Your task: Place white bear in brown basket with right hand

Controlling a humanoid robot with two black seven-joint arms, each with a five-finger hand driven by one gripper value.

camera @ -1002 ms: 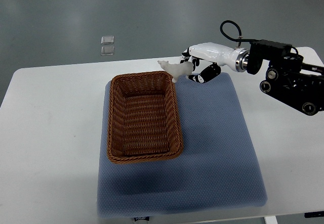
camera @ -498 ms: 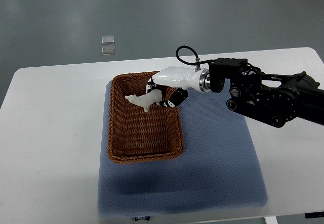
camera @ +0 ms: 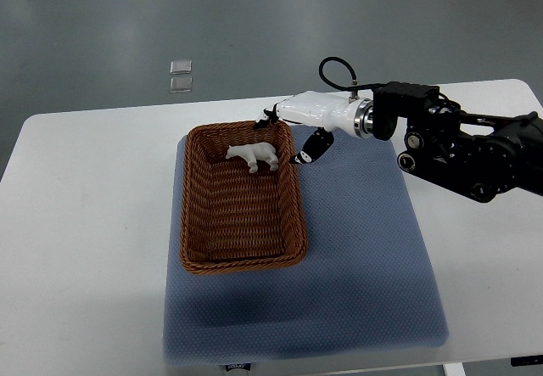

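Your white bear point(camera: 254, 155) lies on its side in the brown basket point(camera: 241, 198), near the far right corner. Your right hand point(camera: 294, 130) hangs just over that corner, fingers apart and empty; pulling away low, a finger could snag the rim and drag the basket across the blue mat point(camera: 356, 249).

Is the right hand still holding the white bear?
No, the white bear lies on its own inside the brown basket, and the right hand is open beside the rim.
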